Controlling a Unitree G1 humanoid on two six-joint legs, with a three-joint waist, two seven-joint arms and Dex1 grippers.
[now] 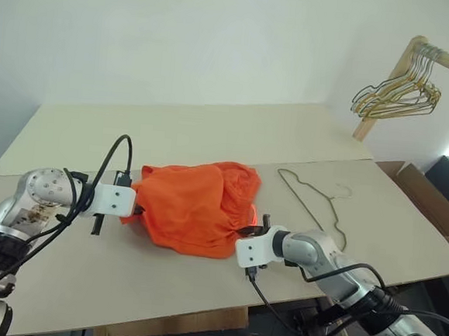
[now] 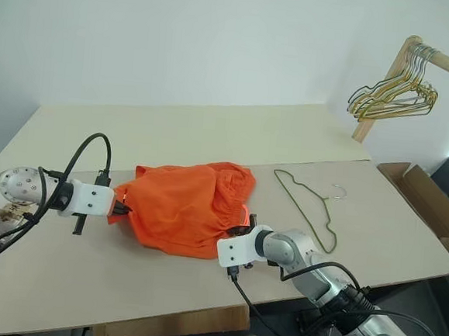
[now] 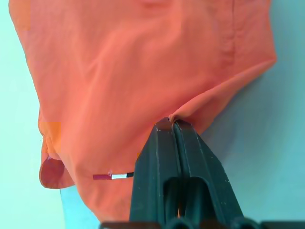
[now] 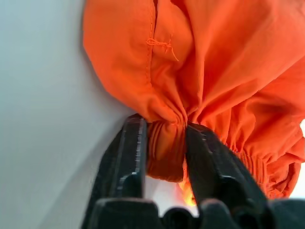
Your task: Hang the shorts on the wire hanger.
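The bright orange shorts (image 1: 194, 204) lie bunched in the middle of the table. My left gripper (image 1: 134, 195) is shut on a fold of fabric at their left edge; in the left wrist view its fingers (image 3: 190, 157) press together on that fold. My right gripper (image 4: 164, 128) is shut on a bunch of the gathered elastic waistband at the shorts' right side, near the table's front. The wire hanger (image 1: 315, 202) lies flat on the table to the right of the shorts, apart from both grippers, with its hook towards the right.
A wooden rack (image 1: 443, 57) at the back right carries a bunch of pale wire hangers (image 1: 397, 94). An open cardboard box (image 1: 428, 200) stands off the table's right edge. The pale table (image 1: 212, 128) is bare behind the shorts.
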